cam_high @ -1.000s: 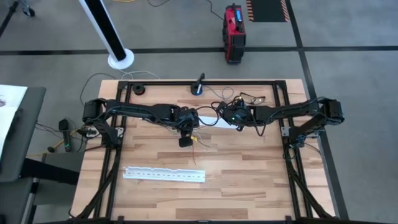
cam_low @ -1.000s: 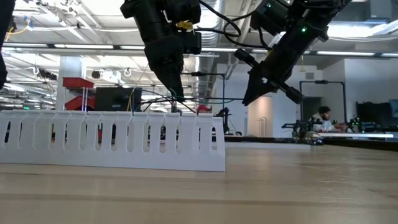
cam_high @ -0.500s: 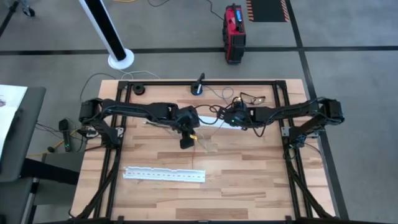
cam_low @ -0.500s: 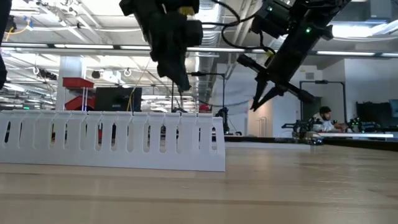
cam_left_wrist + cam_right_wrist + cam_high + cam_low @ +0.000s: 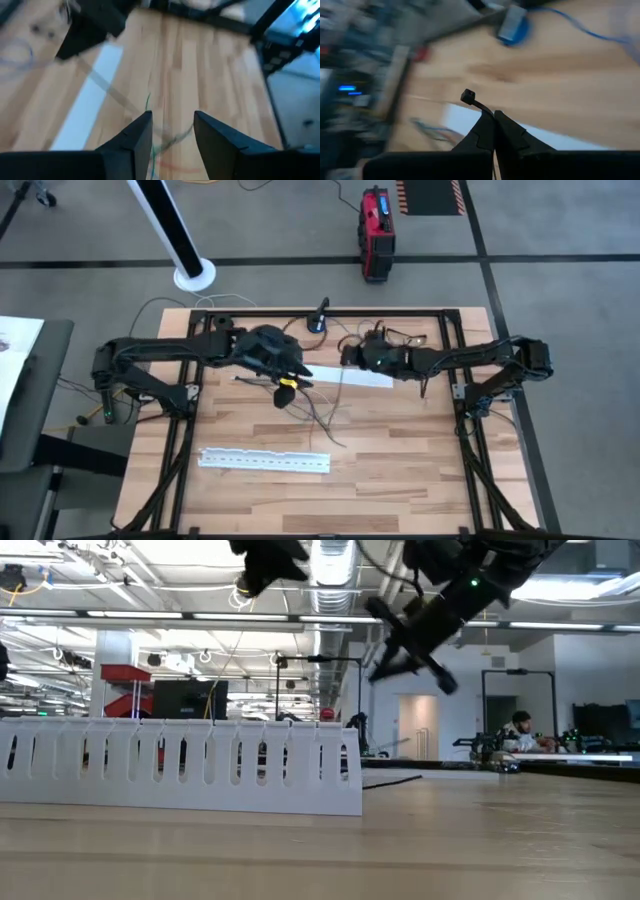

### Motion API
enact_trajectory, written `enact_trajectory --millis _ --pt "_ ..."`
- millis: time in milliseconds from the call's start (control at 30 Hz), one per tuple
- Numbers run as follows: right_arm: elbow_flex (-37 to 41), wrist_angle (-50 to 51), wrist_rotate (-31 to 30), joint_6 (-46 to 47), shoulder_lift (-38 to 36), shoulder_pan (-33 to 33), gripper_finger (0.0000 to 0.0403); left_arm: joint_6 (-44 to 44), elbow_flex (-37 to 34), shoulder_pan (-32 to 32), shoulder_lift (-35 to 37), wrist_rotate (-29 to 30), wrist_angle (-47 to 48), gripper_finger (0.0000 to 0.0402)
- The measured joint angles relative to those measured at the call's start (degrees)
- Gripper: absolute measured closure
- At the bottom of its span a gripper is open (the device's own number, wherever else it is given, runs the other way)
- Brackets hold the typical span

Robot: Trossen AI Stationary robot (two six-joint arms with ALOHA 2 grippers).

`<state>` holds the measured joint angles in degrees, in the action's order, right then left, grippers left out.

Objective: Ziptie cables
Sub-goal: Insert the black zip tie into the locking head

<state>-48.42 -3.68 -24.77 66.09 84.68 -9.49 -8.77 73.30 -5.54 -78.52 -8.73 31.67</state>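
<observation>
Near the middle of the wooden worktop (image 5: pixel 400 450), the cables (image 5: pixel 325 412) are seen as a loose straggle of thin dark wires, trailing from below the left gripper (image 5: pixel 284 393) toward the front. They are also glimpsed in the left wrist view (image 5: pixel 165 142), lying on the wood beyond the fingers (image 5: pixel 135 137), whose jaws are spread with nothing between them. A flat white strip (image 5: pixel 345 375) lies just behind the cables, spanning the gap between the two arms. The right gripper (image 5: pixel 347 357) is held over the far end of this strip; its jaws are pressed together on a thin dark zip tie (image 5: pixel 472 100), whose small square head sticks out beyond the fingertips. In the low view both grippers are raised well above the worktop. A long white perforated strip (image 5: pixel 264 461) lies nearer the front edge, well apart from the cables, and stands as a slotted wall in the low view (image 5: pixel 180 775). A small blue-black device (image 5: pixel 317 320) sits by the rear edge.
</observation>
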Motion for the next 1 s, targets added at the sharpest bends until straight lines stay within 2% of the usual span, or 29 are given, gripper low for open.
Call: enact_trajectory --millis 133,267,400,533,667,767,1000 --pt "0.0 -11.1 5.5 -4.7 0.0 -1.7 0.0403 7.6 0.0 -0.5 2.2 -1.8 -2.8 0.0261" --pt "0.0 -15.2 11.2 -4.4 0.0 -2.4 0.0403 21.5 0.0 -0.6 2.6 -8.3 -2.0 0.0261" --pt "0.0 -20.1 15.0 -3.3 0.0 -2.4 0.0403 38.2 -0.9 0.7 2.6 -8.7 2.2 0.026" --pt "0.0 -26.1 17.9 -1.3 0.0 -2.6 0.0403 56.0 -2.9 2.5 2.5 -1.5 6.4 0.026" --pt "0.0 -26.6 22.2 5.8 0.0 -3.4 0.0403 62.4 -5.6 4.6 2.5 10.1 3.2 0.026" --pt "0.0 -26.5 24.2 6.7 0.0 -2.9 0.0403 66.8 -6.8 5.9 2.5 17.0 0.2 0.026" --pt "0.0 -27.5 26.9 8.4 0.0 -1.8 0.0403 72.5 -7.0 7.6 2.5 18.0 -2.6 0.0261"
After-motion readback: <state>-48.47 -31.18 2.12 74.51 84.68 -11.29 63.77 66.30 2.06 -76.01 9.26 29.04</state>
